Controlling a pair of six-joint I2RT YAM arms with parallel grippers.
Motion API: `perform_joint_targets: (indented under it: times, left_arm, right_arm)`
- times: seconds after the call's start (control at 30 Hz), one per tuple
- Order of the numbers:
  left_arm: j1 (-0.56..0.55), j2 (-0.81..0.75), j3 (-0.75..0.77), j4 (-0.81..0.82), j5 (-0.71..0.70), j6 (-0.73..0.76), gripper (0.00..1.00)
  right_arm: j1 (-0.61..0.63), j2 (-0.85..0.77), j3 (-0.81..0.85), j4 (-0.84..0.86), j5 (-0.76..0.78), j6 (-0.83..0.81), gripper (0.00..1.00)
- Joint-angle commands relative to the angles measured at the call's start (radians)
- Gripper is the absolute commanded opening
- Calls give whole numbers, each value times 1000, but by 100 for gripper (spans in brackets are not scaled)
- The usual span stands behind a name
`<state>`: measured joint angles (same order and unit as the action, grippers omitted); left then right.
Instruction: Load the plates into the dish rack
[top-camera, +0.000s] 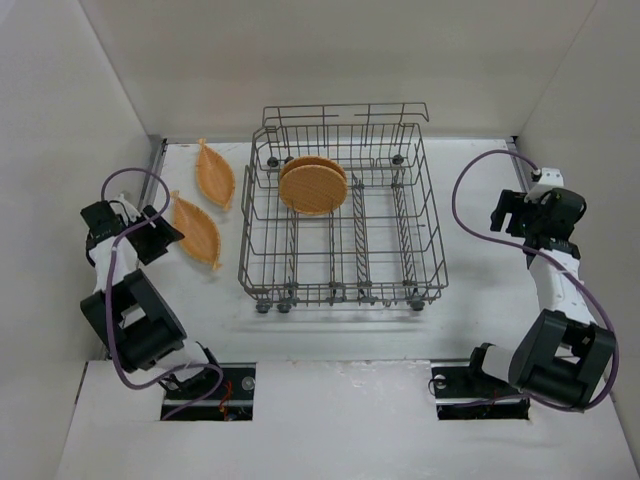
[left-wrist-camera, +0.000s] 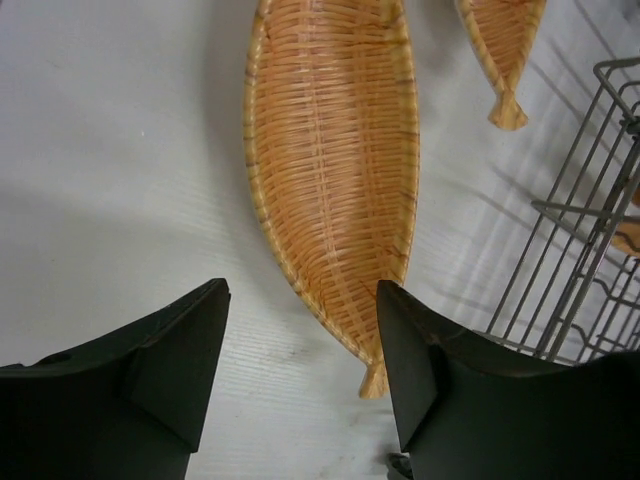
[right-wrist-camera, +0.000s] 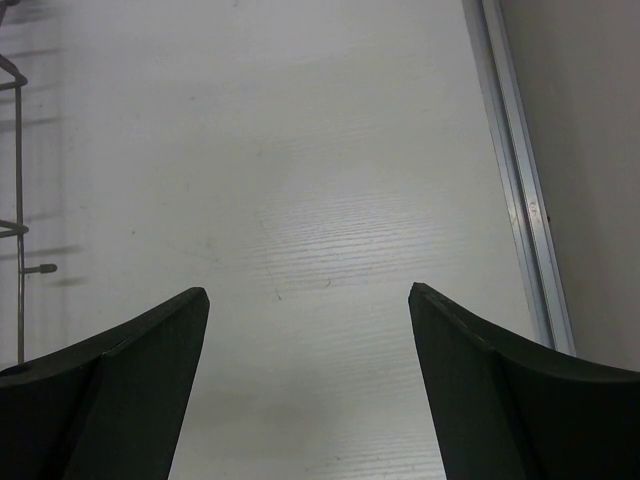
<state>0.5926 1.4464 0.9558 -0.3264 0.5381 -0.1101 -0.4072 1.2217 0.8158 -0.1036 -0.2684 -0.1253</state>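
Now | left tool (left-wrist-camera: 300, 290) wide over plate (left-wrist-camera: 335, 170) | right tool (right-wrist-camera: 308, 290) wide, empty | two plates (top-camera: 312, 185) in rack (top-camera: 340, 285)

The dish rack (top-camera: 340, 215) stands mid-bench (top-camera: 480, 260), with two round plates (top-camera: 312, 187) upright together in its back-left rows. Two leaf-shaped plates (top-camera: 215, 173) lie flat on the bench left of the rack, the nearer plate (top-camera: 197, 231) just beside the left tool (top-camera: 160, 236).
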Motion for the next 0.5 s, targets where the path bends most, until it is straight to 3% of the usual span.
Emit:
perform_joint_targets:
  times: [0.0,0.1,0.47]
  left_arm:
    - [17,52,72,7,72,-72,57]
    - [23,123,109,6,72,-98,46]
    - [14,275,193,18,36,-154,46]
  right_arm:
    - [-2,7,16,51,0,18,87]
    - [-3,16,23,44,0,19,87]
    - [-6,48,51,2,6,13,87]
